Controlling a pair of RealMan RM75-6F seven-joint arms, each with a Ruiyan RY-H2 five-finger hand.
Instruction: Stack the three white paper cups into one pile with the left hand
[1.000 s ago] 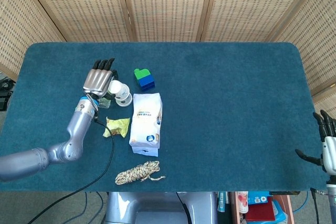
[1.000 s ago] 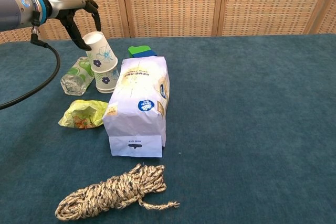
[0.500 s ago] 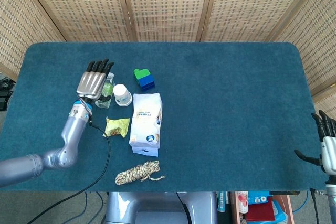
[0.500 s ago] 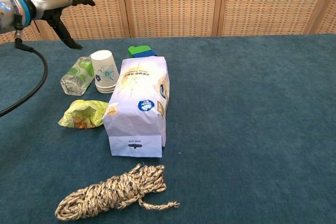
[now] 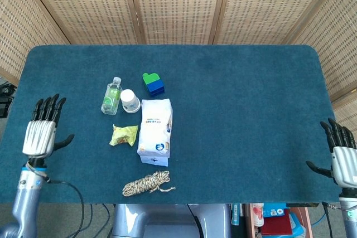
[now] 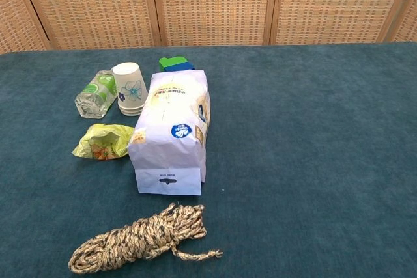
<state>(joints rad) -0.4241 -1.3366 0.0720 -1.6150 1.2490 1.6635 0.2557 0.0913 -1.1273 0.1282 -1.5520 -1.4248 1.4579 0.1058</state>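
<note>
**Cups stacked; both hands empty at the table's near corners**

I see the paper cups (image 6: 129, 89) nested into one upside-down pile on the blue table (image 5: 240, 110). The pile stands between the lying plastic bottle (image 6: 95, 94) and the white bag (image 6: 172, 131), close to both. Behind the bag sits a green-and-blue block (image 6: 176, 64).

My left hand (image 5: 41, 132) is at the near left edge of the table, fingers spread wide, holding nothing, well apart from the pile. My right hand (image 5: 340, 156) is at the near right edge, fingers likewise extended and empty. Neither hand appears in the chest view.

A yellow-green wrapper (image 6: 104, 141) lies just left of the bag. A coiled rope (image 6: 140, 238) lies nearest me.
</note>
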